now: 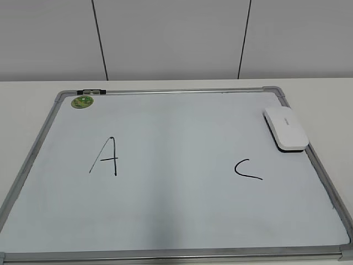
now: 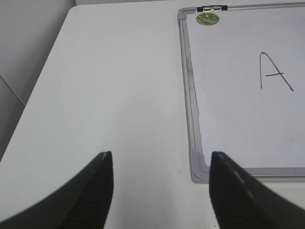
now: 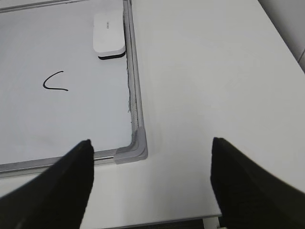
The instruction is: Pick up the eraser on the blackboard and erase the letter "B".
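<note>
The blackboard (image 1: 176, 132) lies flat on the white table. It bears a black "A" (image 1: 106, 157) on the left and a "C" (image 1: 247, 169) on the right. No letter "B" shows; the surface between them is blank. The white eraser (image 1: 285, 128) lies on the board against its right frame, and also shows in the right wrist view (image 3: 109, 33). My left gripper (image 2: 161, 157) is open and empty over the table beside the board's near left corner. My right gripper (image 3: 151, 143) is open and empty near the board's near right corner. Neither gripper shows in the exterior view.
A small round green magnet (image 1: 83, 101) sits at the board's far left corner, next to a black and silver clip (image 1: 91, 91) on the frame. Bare white table lies left (image 2: 119, 95) and right (image 3: 205, 86) of the board. A white wall stands behind.
</note>
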Robot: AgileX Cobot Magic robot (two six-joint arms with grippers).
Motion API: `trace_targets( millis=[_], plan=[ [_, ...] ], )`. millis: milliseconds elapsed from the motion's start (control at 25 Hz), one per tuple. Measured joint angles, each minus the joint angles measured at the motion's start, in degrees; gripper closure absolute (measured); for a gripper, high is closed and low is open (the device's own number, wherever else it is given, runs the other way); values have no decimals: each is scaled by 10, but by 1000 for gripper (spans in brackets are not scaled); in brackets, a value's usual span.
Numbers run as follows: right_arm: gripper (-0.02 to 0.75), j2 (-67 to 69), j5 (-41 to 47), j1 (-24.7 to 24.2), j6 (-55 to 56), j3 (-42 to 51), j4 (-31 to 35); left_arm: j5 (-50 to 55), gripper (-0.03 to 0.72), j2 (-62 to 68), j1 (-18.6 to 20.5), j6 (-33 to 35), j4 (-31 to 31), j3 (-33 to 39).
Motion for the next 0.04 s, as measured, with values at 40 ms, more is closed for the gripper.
trace_targets(
  millis=[40],
  plan=[
    [171, 0, 0, 0, 0, 0, 0, 0, 227, 0, 0, 0, 0, 0]
  ],
)
